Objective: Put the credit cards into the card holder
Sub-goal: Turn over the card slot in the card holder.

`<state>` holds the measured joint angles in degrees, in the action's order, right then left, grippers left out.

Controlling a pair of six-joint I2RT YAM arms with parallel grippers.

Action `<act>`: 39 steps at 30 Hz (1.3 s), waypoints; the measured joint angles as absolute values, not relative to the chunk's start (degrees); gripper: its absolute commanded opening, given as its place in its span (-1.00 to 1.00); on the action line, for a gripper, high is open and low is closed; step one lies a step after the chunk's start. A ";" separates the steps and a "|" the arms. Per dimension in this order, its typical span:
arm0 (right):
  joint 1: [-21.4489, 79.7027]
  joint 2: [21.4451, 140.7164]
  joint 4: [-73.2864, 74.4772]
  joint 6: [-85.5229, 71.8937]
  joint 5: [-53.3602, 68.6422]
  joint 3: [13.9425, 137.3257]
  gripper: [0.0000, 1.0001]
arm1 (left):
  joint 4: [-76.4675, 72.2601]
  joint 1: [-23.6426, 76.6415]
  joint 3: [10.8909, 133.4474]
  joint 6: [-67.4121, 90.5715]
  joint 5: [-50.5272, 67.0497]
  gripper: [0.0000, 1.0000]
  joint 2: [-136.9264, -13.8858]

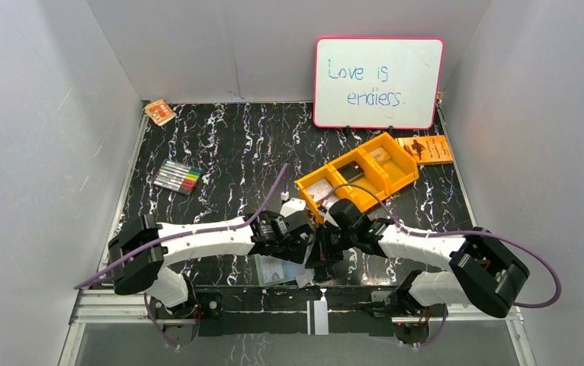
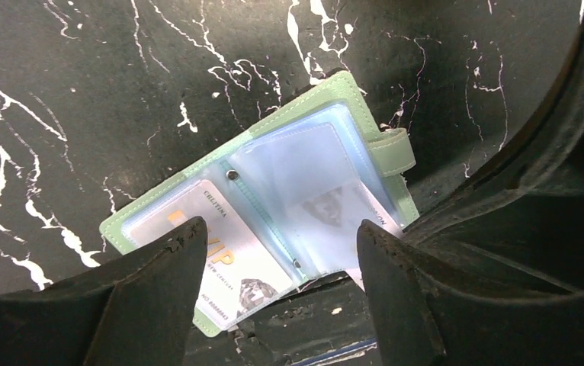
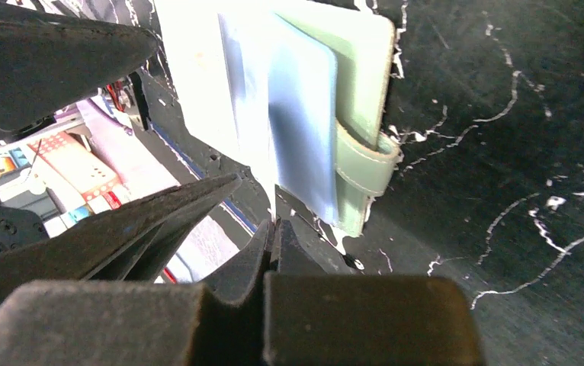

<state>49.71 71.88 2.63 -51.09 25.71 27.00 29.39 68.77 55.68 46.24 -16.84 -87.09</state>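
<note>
The card holder (image 2: 327, 95) lies open on the black marbled table, sage-green with clear sleeves and a snap strap (image 2: 396, 152). One credit card (image 2: 220, 259) printed "VIP" sits in its left sleeve, and another (image 2: 327, 210) shows through the right sleeve. My left gripper (image 2: 280, 227) is open above the holder's near edge, with nothing between its fingers. My right gripper (image 3: 274, 225) is shut on a thin pale edge at the holder's (image 3: 357, 69) near side; whether it is sleeve or card I cannot tell. From above, both grippers (image 1: 298, 242) (image 1: 321, 248) meet over the holder (image 1: 277, 268).
An orange compartment tray (image 1: 357, 179) stands just behind the grippers. A whiteboard (image 1: 377, 82) leans at the back, with an orange booklet (image 1: 426, 149) beside it. Markers (image 1: 177, 178) lie at the left and a small orange packet (image 1: 159, 112) in the back-left corner.
</note>
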 measured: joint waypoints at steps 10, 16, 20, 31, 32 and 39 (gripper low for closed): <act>54.06 73.71 2.39 -52.05 24.01 31.27 -1.00 | 32.03 68.77 54.89 50.11 -18.68 0.43 -77.80; 55.77 77.84 0.84 -52.18 23.14 33.74 -1.00 | 32.75 68.77 50.41 54.00 -20.01 0.43 -69.73; 56.86 80.12 -0.25 -52.38 22.59 34.28 -1.00 | 33.47 68.77 47.59 55.81 -20.43 0.43 -68.97; 58.63 76.01 0.32 -53.89 15.03 35.51 -1.00 | 33.91 68.77 41.63 60.20 -22.37 0.04 -70.08; 58.63 74.41 0.27 -54.17 13.89 35.27 -1.00 | 34.06 68.77 40.69 60.99 -22.74 0.01 -69.93; 58.63 71.66 -2.15 -55.61 8.86 32.82 -1.00 | 36.80 68.75 36.67 66.59 -24.97 -0.23 -64.95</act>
